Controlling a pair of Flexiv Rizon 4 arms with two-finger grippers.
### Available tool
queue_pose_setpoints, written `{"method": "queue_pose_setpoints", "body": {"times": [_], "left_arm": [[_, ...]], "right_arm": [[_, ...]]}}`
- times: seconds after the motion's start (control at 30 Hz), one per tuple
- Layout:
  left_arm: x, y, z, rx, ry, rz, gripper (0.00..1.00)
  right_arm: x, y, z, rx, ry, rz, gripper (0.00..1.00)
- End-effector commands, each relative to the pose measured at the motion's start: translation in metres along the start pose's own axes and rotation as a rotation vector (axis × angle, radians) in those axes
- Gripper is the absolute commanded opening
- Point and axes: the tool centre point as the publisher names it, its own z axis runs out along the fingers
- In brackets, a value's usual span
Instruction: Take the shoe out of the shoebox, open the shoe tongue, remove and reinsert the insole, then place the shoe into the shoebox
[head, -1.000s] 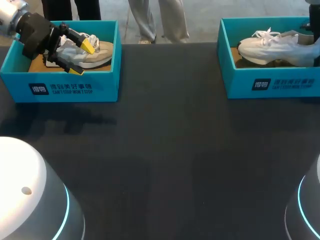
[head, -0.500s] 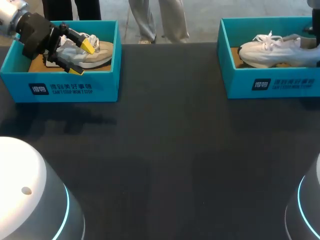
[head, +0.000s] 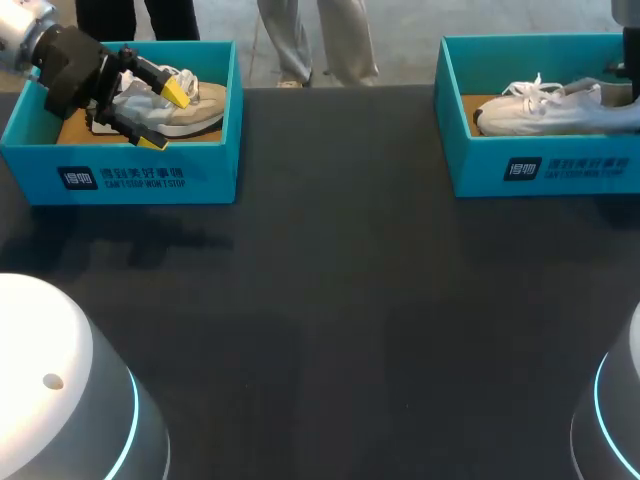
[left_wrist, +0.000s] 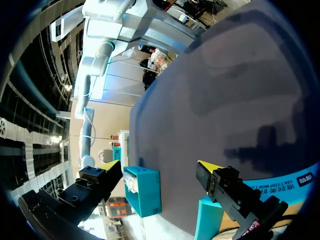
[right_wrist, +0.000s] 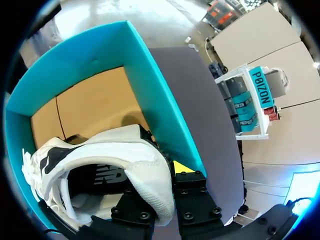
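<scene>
White shoe (head: 540, 110): in R shoebox (head: 540, 172), long axis along box, toe twd table (head: 330, 300) centre, heel collar pinched in R fingers (right_wrist: 181, 167) (nearer arm); L fingers (head: 177, 93) spread wide, empty, over beige shoe (head: 197, 106) in L shoebox (head: 120, 178), well apart.

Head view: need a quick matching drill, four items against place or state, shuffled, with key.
1 beige shoe
2 white shoe
3 left jaws
4 table

A in the right shoebox
B dark, under both boxes
C open, at the beige shoe
D in the left shoebox

Pairs: 1-D, 2-A, 3-C, 4-B
</scene>
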Motion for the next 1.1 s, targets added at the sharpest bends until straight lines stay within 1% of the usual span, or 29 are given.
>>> {"method": "queue_pose_setpoints", "body": {"times": [0.03, 0.3, 0.7, 1.1], "left_arm": [[0.0, -0.001, 0.0, -0.002, 0.004, 0.001, 1.0], [0.0, -0.001, 0.0, -0.002, 0.004, 0.001, 1.0], [0.0, -0.001, 0.0, -0.002, 0.004, 0.001, 1.0], [0.0, -0.001, 0.0, -0.002, 0.004, 0.001, 1.0]], "right_arm": [[-0.002, -0.006, 0.0, -0.011, 0.007, -0.011, 0.0], [-0.001, -0.012, 0.006, -0.01, 0.001, -0.035, 0.0], [0.005, -0.017, 0.026, 0.007, -0.018, -0.052, 0.0], [0.01, -0.014, 0.043, 0.019, -0.029, -0.073, 0.0]]}}
